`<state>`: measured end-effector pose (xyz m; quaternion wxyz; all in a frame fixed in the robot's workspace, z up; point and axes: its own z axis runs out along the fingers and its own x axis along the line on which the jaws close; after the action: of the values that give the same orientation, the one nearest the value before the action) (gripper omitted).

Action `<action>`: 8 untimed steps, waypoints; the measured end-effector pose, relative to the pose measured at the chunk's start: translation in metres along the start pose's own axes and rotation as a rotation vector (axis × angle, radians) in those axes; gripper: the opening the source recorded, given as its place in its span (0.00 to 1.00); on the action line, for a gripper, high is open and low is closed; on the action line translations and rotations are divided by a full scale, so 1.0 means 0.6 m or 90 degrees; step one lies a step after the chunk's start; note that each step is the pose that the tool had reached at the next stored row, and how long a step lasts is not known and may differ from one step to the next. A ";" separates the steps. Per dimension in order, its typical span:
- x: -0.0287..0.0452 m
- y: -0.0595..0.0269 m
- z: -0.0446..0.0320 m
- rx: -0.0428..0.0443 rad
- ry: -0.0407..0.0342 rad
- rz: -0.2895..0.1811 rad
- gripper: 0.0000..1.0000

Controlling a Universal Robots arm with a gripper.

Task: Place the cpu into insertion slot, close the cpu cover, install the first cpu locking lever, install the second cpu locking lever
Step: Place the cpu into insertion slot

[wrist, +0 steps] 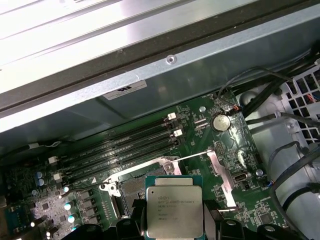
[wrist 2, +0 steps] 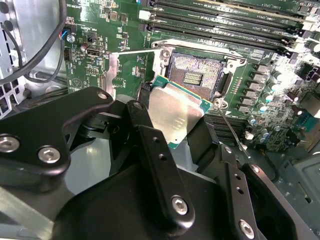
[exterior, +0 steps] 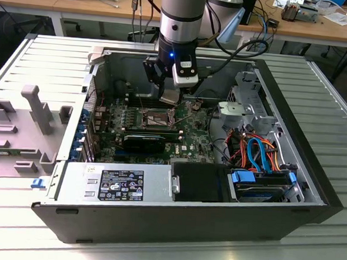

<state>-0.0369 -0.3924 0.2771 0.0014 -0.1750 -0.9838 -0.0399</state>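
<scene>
The gripper (wrist 2: 175, 137) is clamping the cpu (wrist 2: 175, 115) between its fingers, holding it tilted just above the open insertion slot (wrist 2: 196, 75) on the motherboard (wrist 2: 125, 65). The cpu cover (wrist: 220, 172) is standing raised; seating, cover and both levers are all waiting to be done

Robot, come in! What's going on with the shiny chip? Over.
Status: end effector shut on cpu. Held beside the open socket, not seated. The cpu cover stands raised, nothing lying across the socket.
</scene>
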 end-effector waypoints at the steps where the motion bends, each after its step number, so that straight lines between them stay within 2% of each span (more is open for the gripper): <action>1: 0.000 0.000 0.000 0.0000 -0.0001 0.001 0.54; 8: 0.000 0.000 0.000 0.0001 -0.0005 0.006 0.54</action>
<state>-0.0369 -0.3925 0.2771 0.0012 -0.1797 -0.9829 -0.0398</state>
